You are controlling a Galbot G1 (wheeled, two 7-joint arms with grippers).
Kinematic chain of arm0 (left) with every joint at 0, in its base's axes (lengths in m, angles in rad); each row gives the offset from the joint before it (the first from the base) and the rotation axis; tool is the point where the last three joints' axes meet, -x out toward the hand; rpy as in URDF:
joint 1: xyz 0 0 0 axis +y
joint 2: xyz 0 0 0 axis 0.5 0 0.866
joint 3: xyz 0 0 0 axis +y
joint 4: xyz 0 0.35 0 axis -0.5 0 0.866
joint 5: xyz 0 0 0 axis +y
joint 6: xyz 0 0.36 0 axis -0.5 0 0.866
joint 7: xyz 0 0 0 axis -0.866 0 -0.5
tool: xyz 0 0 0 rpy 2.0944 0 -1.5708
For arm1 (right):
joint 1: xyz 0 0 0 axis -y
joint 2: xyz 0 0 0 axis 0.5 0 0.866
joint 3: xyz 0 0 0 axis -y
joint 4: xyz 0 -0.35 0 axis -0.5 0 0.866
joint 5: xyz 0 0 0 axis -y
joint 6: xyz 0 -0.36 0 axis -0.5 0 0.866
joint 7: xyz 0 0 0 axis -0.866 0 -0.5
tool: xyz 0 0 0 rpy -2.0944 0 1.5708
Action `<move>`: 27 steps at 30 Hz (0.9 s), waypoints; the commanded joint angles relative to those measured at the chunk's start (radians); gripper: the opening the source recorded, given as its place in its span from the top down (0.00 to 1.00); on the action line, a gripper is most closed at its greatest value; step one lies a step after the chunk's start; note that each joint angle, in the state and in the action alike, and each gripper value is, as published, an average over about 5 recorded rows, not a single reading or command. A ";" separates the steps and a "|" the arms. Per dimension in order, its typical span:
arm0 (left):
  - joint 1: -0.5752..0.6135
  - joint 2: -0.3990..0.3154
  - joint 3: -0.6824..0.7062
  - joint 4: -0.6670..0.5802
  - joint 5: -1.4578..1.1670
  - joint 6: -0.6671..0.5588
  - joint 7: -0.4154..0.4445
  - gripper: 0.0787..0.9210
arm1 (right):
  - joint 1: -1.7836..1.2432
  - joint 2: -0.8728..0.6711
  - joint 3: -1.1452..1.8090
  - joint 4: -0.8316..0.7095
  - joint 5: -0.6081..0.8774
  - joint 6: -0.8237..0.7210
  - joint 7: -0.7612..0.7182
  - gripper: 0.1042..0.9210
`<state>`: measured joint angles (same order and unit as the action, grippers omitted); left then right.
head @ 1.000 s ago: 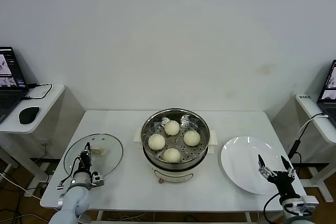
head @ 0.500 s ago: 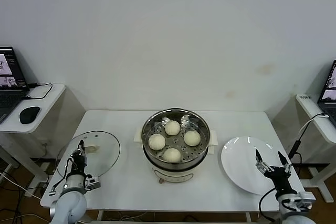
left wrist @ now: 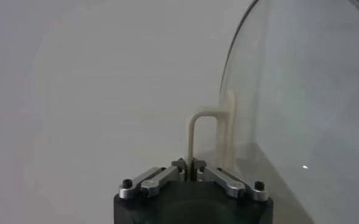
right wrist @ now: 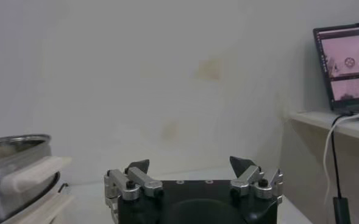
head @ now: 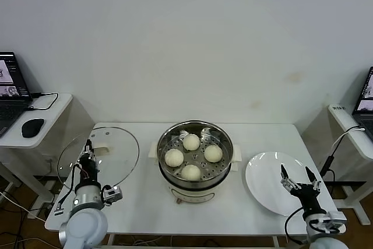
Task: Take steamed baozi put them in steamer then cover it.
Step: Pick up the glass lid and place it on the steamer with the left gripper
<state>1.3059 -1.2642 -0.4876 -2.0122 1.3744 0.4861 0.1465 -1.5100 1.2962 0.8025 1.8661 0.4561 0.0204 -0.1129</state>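
Several cream-white steamed baozi (head: 191, 141) lie on the perforated tray of the shiny steamer (head: 172, 188) in the middle of the white table. To its left, the cover (head: 113, 154), a clear glass lid, is lifted and held roughly level. My left gripper (head: 89, 154) is shut on its cream bar handle (left wrist: 209, 131). In the left wrist view the glass (left wrist: 307, 109) is beside the gripper (left wrist: 189, 169), whose jaws pinch the bar. My right gripper (head: 295, 177) hovers open and empty over the white plate (head: 265, 196). From the right wrist, that gripper (right wrist: 190, 164) holds nothing, and the steamer (right wrist: 14, 164) shows at the edge.
A side table with a laptop and a black mouse (head: 32, 126) stands at the far left. Another laptop (right wrist: 347, 64) with a cable sits on a side table at the far right. Bare tabletop (head: 140, 202) lies in front of the steamer.
The lid has gone from lying flat on the table to lifted and held roughly level, carried by my left gripper. The right gripper has drifted slightly left over the plate.
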 commanded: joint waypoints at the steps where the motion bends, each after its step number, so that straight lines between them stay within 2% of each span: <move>1: -0.010 -0.114 0.104 -0.199 0.146 0.071 0.103 0.93 | 0.004 0.020 0.005 0.010 -0.060 -0.037 0.010 0.12; 11: -0.136 -0.216 0.327 -0.061 0.209 0.053 0.147 0.93 | -0.004 0.053 0.037 0.014 -0.109 -0.047 0.016 0.12; 17: -0.212 -0.284 0.412 0.000 0.261 0.055 0.197 0.93 | -0.008 0.065 0.055 0.012 -0.112 -0.039 0.015 0.12; 27: -0.282 -0.338 0.517 0.125 0.275 0.071 0.195 0.93 | 0.013 0.093 0.056 -0.003 -0.128 -0.032 0.014 0.12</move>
<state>1.1133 -1.5283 -0.1142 -2.0013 1.6126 0.5449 0.3133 -1.5046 1.3721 0.8520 1.8681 0.3464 -0.0108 -0.1004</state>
